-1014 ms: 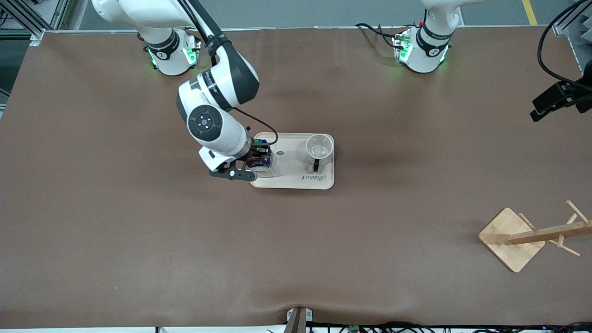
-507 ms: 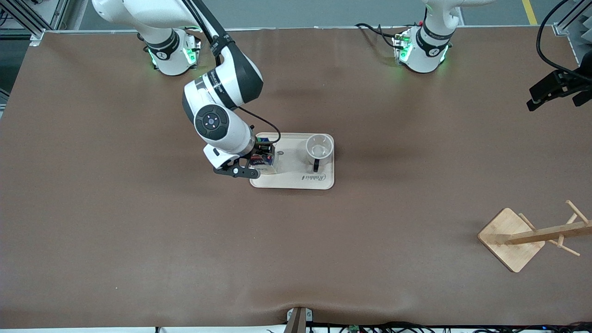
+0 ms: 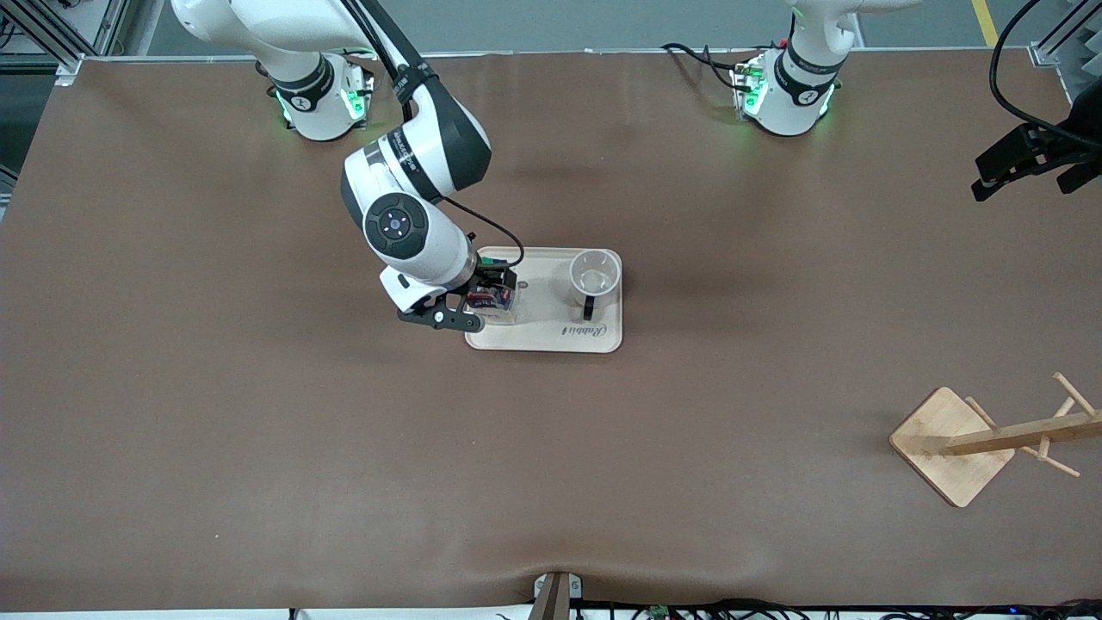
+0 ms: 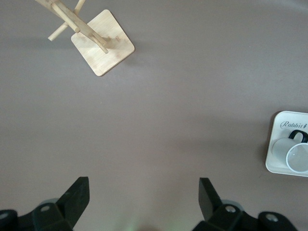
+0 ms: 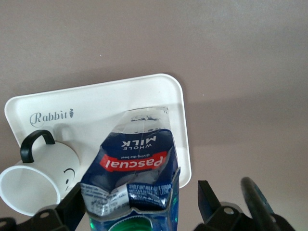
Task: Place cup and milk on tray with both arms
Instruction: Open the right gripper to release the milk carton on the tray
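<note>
Right pincer (image 3: 489,297) over the tray's (image 3: 551,331) end toward the right arm, black fingers spread beside the milk (image 5: 132,180), not clamping it. Milk: glossy dark-blue carton, red label, green cap, standing on flat cream tray with rounded corners. Cup (image 3: 594,277), smooth white, black loop handle, upright on tray's other end. Left pincer (image 4: 144,207) wide, high over bare brown bench (image 3: 258,448). Wooden rack (image 3: 968,443) near left arm's end.

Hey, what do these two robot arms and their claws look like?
Both arms are glossy white with black joint bands and green-lit bases. The right arm has a round black cap with a blue centre and a black cable running to its wrist. The right claw and left claw are black, with flat fingers.
</note>
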`<state>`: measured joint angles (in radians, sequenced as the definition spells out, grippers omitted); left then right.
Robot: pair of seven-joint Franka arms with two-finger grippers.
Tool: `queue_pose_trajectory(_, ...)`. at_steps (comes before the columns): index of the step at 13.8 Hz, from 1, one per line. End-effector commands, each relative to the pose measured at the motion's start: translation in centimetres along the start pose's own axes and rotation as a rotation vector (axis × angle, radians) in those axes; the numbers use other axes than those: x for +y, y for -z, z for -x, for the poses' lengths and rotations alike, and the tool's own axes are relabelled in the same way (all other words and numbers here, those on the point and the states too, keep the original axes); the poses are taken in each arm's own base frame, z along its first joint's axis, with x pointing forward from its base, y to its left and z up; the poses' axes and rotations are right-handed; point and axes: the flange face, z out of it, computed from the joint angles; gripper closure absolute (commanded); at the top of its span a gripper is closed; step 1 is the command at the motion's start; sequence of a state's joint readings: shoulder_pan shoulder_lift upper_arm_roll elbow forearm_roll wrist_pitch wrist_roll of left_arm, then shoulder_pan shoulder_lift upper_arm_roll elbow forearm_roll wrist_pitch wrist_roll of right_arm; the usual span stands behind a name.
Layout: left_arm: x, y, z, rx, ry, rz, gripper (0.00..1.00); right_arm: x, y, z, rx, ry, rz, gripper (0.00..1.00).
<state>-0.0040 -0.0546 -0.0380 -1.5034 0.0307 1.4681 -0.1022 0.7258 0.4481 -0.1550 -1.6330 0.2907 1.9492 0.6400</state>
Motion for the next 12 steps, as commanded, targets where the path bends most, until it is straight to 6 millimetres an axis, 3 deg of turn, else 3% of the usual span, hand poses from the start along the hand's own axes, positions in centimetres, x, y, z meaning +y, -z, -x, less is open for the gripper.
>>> queue_pose_trajectory(1,0.3,0.0,0.8,-0.005,-0.009,0.011,0.0,-0.3,4.3,-0.3,0.042,-0.017,-0.066,0.0)
queue_pose_trajectory(3,0.6,-0.4,0.7,-0.008,-0.014,0.01,0.0,-1.0,7.2,-0.5,0.078,-0.002,-0.09,0.0)
queue_pose_trajectory(6,0.9,-0.8,0.7,-0.005,-0.019,0.012,0.0,0.0,14.4,-1.8,0.12,-0.002,-0.133,0.0)
queue_pose_trajectory(8,1.2,-1.2,0.4,0.01,-0.025,0.013,0.0,1.8,15.0,-3.5,0.123,-0.01,-0.123,0.0)
queue_pose_trajectory(9,1.9,-1.3,0.5,0.008,-0.031,0.012,0.0,3.6,15.8,-4.7,0.136,-0.002,-0.126,0.0)
queue_pose_trajectory(11,2.4,-1.3,0.7,0.008,-0.036,0.011,0.0,4.9,16.6,-5.3,0.148,0.053,-0.125,0.0)
queue_pose_trajectory(12,2.5,-1.1,0.8,0.011,-0.038,0.011,0.0,6.4,17.5,-5.8,0.141,0.032,-0.125,0.0)
